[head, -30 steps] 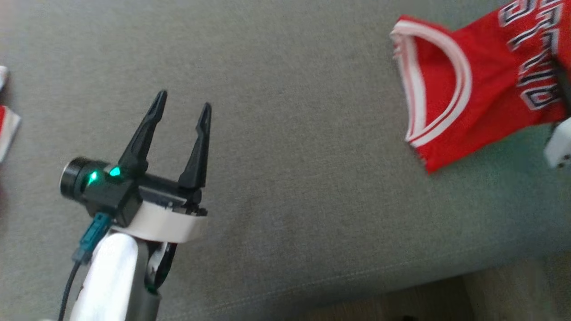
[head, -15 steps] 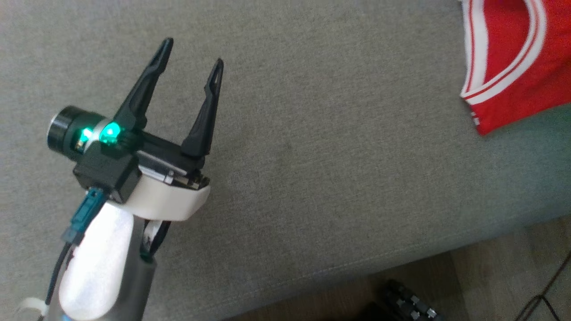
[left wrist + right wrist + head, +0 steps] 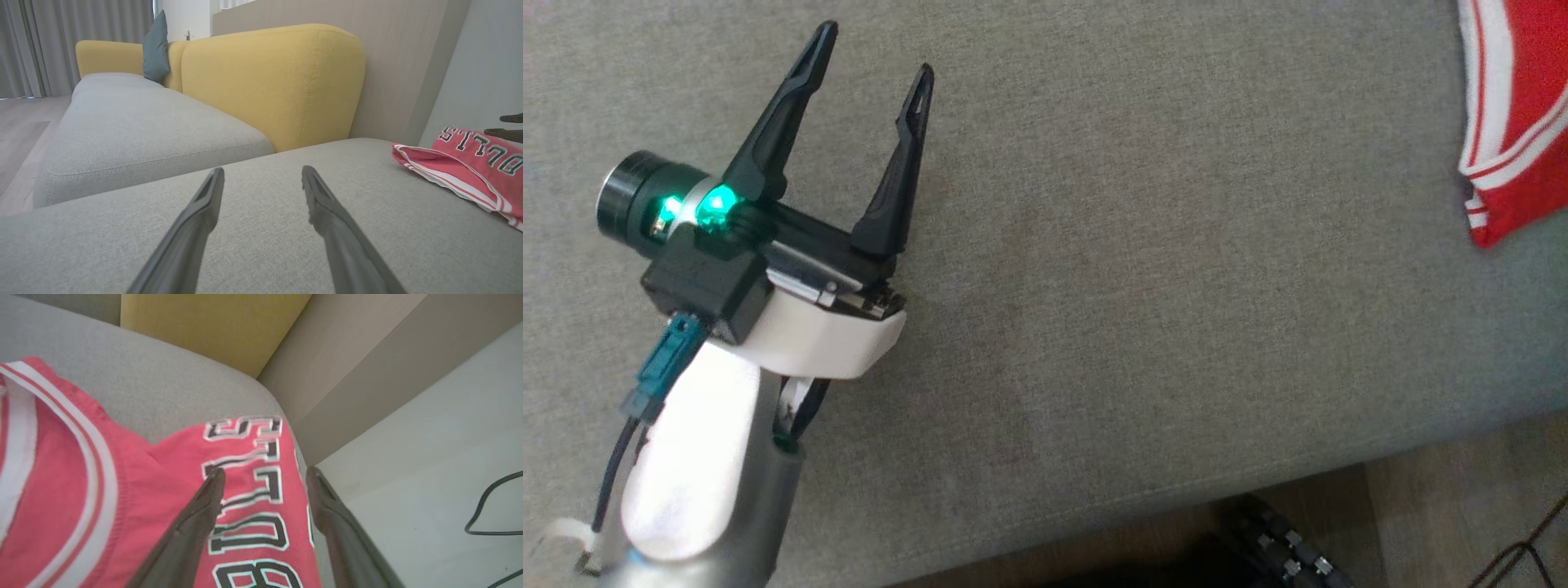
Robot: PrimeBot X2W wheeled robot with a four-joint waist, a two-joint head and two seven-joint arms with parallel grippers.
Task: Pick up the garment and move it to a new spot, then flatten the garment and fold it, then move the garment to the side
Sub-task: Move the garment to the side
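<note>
The garment point(image 3: 1515, 122) is a red jersey with white trim and black lettering, lying on the grey sofa cushion point(image 3: 1135, 269) at the head view's right edge. It also lies at the right of the left wrist view as the garment point(image 3: 461, 171). My left gripper point(image 3: 874, 53) is open over bare cushion, far left of the jersey; in its own view the left gripper point(image 3: 261, 179) holds nothing. My right gripper point(image 3: 263, 477) stands open just above the garment point(image 3: 122, 490), its fingers spread over the lettering near the cushion's edge. Two dark fingertips point(image 3: 506, 125) of that right gripper show above the jersey.
A yellow sofa back point(image 3: 269, 81) rises behind the cushion, with a teal pillow point(image 3: 156, 45) further along. The cushion's front edge point(image 3: 1176, 490) drops to wooden floor point(image 3: 1462, 506). A pale wall point(image 3: 408, 437) and a dark cable point(image 3: 486, 510) lie past the cushion's end.
My right gripper has pulled the jersey toward the right edge of the head camera's picture. My left gripper stays open.
</note>
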